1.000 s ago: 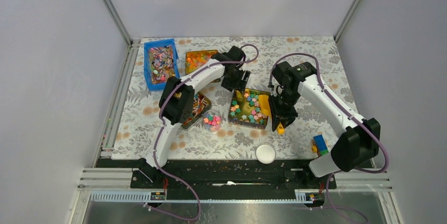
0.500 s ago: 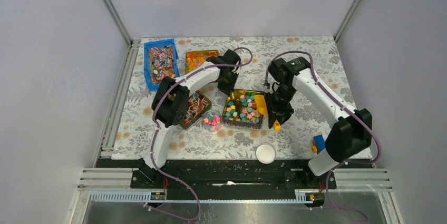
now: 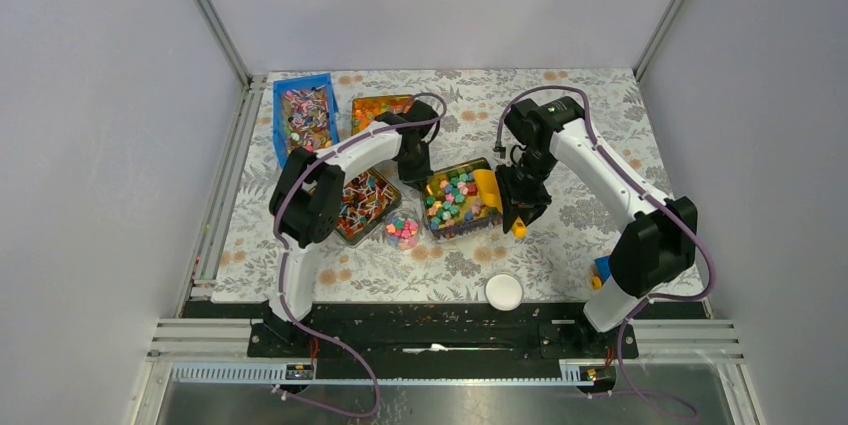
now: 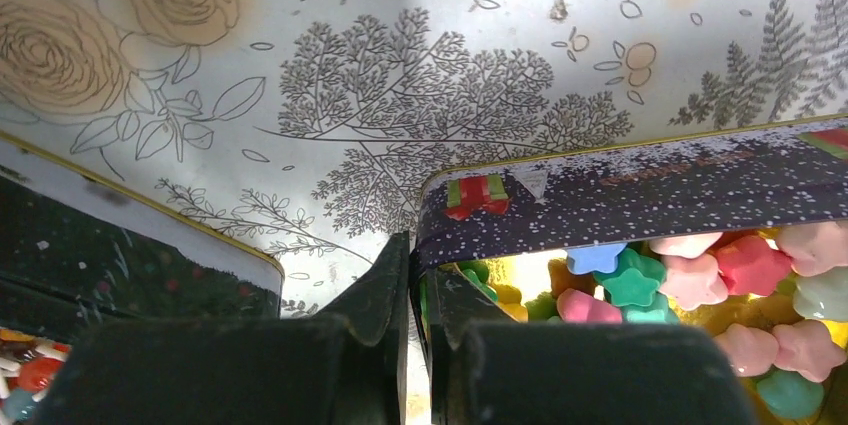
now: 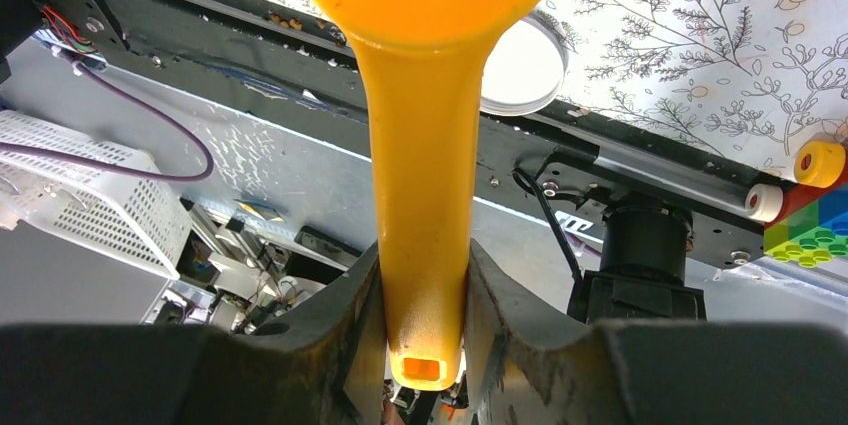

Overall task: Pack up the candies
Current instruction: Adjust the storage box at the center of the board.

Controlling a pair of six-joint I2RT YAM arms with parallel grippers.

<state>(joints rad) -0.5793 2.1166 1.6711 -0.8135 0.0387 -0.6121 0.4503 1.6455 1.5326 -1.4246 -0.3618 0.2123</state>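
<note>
The candies [image 3: 452, 196] are small pastel stars heaped in a dark tin [image 3: 446, 229] at the table's middle. The left wrist view shows them [image 4: 720, 265] behind the tin's speckled wall [image 4: 620, 195]. My left gripper [image 3: 420, 173] [image 4: 415, 255] is shut on that wall at the tin's left corner, one finger inside and one outside. My right gripper [image 3: 520, 213] [image 5: 425, 275] is shut on the handle of a yellow scoop [image 3: 487, 188] [image 5: 420, 145], whose bowl sits at the tin's right end. A small clear cup [image 3: 403, 232] with a few candies stands just left of the tin.
A white lid [image 3: 504, 291] [image 5: 525, 65] lies near the front edge. A tin of striped sticks [image 3: 362, 203], a tin of orange beads [image 3: 378, 110] and a blue bin [image 3: 305, 120] stand at the left and back. Toy bricks [image 3: 605, 273] [image 5: 810, 215] sit front right.
My left gripper has shut on the tin's wall. The tin has moved left and turned. The right arm and scoop have moved left with it.
</note>
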